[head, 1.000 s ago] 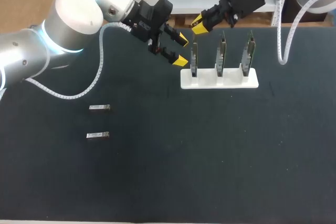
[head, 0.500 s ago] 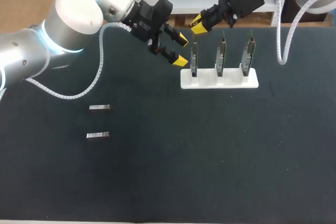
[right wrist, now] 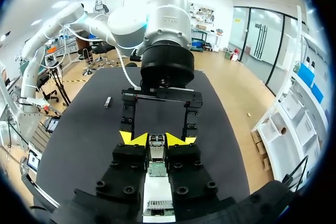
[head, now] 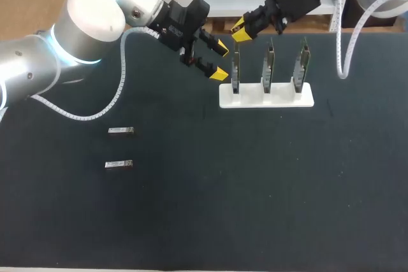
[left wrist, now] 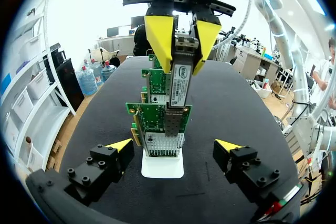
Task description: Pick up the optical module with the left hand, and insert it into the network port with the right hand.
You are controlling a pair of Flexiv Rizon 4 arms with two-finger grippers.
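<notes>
Optical module (left wrist: 178, 81) clamped in right gripper (left wrist: 182, 43), plain from left wrist, hidden overhead; left gripper (left wrist: 176, 145) apart; spare modules (head: 120, 131) on black table (head: 255, 189).

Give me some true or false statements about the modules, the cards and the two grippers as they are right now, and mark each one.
1. The right gripper holds a module between its fingers. True.
2. The left gripper is shut on a module. False: it is open and empty.
3. The white stand carries four cards. False: it carries three cards.
4. Two spare modules lie flat on the table. True.
</notes>
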